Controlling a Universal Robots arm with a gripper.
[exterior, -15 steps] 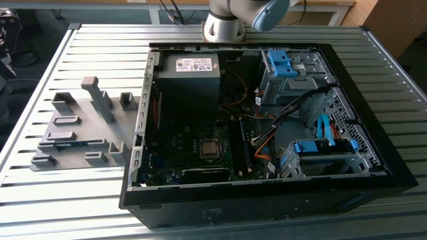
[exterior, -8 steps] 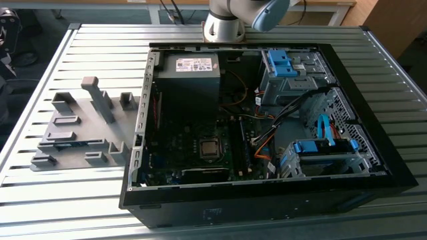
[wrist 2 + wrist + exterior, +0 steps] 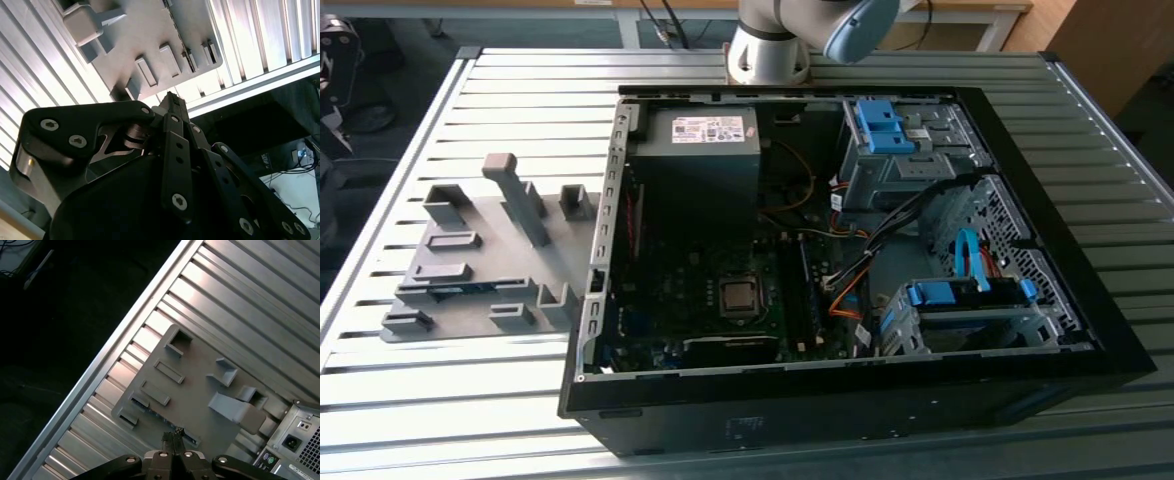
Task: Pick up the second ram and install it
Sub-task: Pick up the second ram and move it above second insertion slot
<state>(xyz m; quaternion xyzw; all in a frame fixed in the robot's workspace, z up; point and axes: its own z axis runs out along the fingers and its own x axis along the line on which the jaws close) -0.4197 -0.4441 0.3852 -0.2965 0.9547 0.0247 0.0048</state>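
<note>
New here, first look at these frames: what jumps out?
The open computer case takes up the middle of the exterior view, its board and cables exposed. On the exterior view's left lies a grey holder plate with a blue-green strip, apparently the second ram, resting among its blocks. In the first wrist view the gripper hangs above that plate, fingers together, gripping nothing I can see.

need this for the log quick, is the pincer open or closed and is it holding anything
Pincer: closed, fingertips together, nothing held, over the grey holder plate.
</note>
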